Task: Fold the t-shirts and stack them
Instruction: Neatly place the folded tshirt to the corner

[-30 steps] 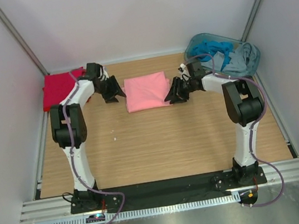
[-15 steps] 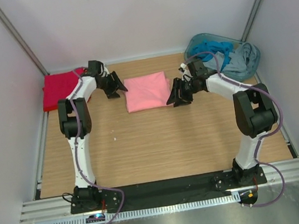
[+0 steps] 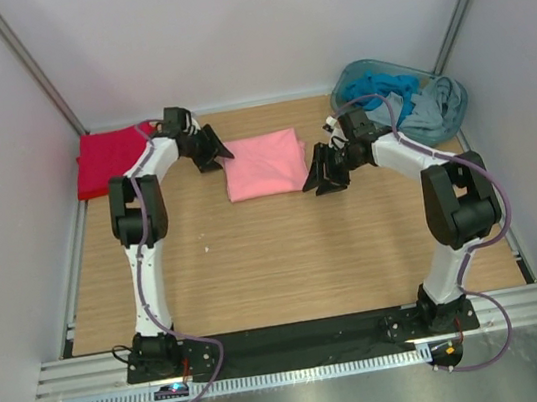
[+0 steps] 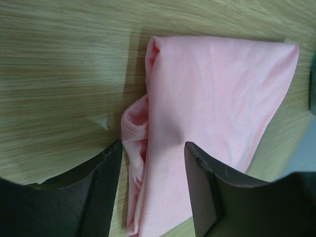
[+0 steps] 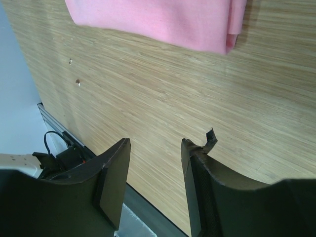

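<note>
Pink tee (image 3: 263, 163) lies folded mid-tabletop (image 3: 287, 259); red tee (image 3: 106, 160) lies folded in the far-left corner. Left hand (image 3: 218, 154) and right hand (image 3: 322, 175) flank the pink tee, both released and empty. Stacking appears next.

Count, this frame.
Tees: 2. One pink tee (image 3: 263, 163), mid-desk; one red tee (image 3: 106, 160), far left.
Arms: 2, one hand each: left hand (image 3: 213, 154), right hand (image 3: 320, 175).
Bin (image 3: 356, 77): 1, teal, far right.
Blue-grey cloth (image 3: 431, 106) heaped in it: number of pieces cannot be told.
Desk (image 3: 287, 259): 1.
</note>
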{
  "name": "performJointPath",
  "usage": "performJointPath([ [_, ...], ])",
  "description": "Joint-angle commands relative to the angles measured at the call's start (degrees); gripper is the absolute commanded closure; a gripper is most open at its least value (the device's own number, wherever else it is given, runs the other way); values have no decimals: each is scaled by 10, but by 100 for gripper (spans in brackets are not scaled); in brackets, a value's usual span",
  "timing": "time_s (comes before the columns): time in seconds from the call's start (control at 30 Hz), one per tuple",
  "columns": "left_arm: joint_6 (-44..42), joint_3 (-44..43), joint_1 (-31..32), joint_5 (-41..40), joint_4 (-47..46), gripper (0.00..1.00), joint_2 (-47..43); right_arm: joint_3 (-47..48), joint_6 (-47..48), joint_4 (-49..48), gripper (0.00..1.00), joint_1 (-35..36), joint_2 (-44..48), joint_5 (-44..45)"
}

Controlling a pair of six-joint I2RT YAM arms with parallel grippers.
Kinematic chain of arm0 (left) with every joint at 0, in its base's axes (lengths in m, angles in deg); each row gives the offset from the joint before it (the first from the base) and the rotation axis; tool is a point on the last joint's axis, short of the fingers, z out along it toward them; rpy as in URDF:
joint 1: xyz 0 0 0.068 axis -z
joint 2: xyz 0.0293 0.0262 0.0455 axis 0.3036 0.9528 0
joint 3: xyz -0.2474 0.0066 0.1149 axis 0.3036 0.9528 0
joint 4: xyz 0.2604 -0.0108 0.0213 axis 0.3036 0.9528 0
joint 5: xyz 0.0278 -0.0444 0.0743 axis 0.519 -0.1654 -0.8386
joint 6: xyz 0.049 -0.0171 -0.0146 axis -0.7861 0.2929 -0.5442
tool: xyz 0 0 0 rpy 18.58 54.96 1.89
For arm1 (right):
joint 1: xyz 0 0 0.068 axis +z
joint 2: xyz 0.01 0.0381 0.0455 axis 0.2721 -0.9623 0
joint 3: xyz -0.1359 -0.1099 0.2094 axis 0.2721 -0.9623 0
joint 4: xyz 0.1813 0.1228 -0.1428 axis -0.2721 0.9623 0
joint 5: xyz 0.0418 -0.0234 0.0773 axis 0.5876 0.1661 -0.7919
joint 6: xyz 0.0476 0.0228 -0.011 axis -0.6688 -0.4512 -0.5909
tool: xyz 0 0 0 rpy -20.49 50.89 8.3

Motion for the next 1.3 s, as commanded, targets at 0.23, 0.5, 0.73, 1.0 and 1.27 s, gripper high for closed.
performJointPath([
  [0.23,3,22,19,-54,-10,54,25,26,5,7,47,1,29,-1],
  [0.5,1,-37,36,-78,2,94,31,-4,6,-5,47,1,57,3],
  [0.73,-73,-93,39,-152,102,100,-34,-28,-12,-31,48,1,73,-1],
  [1.0,-171,-169,21,-233,215,100,-71,-64,-43,-85,48,1,91,-11],
  [1.27,-257,-198,-34,-319,233,100,-108,-85,-56,-116,48,1,108,-16],
])
